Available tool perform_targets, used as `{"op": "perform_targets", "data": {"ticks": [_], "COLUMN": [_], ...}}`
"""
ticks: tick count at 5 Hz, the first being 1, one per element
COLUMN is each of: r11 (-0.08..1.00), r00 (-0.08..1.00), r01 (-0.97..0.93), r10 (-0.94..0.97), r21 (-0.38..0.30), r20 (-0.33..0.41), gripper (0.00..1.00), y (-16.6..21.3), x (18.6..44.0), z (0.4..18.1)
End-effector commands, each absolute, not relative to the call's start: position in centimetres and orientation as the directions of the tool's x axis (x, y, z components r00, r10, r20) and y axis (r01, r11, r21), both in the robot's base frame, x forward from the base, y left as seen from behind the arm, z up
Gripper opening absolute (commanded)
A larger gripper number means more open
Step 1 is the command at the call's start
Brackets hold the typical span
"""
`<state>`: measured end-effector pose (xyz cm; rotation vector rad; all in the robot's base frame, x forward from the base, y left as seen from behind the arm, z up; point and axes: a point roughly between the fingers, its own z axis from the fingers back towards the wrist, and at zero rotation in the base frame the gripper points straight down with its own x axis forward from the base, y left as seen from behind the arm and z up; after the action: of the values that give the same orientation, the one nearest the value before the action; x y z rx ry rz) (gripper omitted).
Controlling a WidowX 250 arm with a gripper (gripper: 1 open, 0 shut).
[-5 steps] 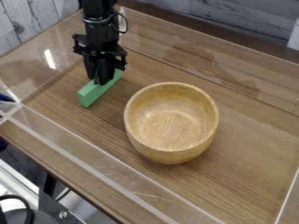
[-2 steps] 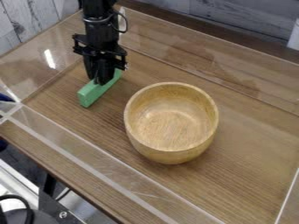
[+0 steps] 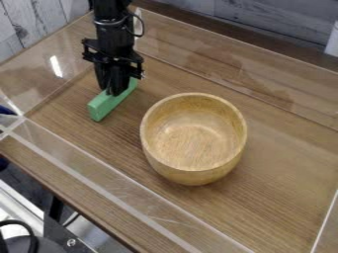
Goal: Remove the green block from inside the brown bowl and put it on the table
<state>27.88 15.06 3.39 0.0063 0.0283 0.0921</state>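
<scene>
The green block (image 3: 105, 104) lies on the table (image 3: 278, 89), left of the brown bowl (image 3: 195, 137) and outside it. My gripper (image 3: 119, 87) points straight down over the block's far end, its black fingers shut on that end. The block's near end rests on the wood. The bowl sits upright in the middle of the table and its hollow holds nothing.
Low clear acrylic walls (image 3: 79, 163) edge the table on the near and left sides. A pale plank wall stands behind the arm.
</scene>
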Motion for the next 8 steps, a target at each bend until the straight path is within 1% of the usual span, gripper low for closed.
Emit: {"op": "perform_targets", "data": {"ticks": [1, 8], "r11": [0.994, 0.993], "r00": [0.994, 0.993], "r01": [-0.106, -0.121], "r10": [0.106, 0.121], "r21": [0.006, -0.011], "r20": [-0.013, -0.004], "gripper": [0.00, 0.00], "y": [15.02, 14.45], "x": [28.10, 28.73], "z": [3.85, 4.75]}}
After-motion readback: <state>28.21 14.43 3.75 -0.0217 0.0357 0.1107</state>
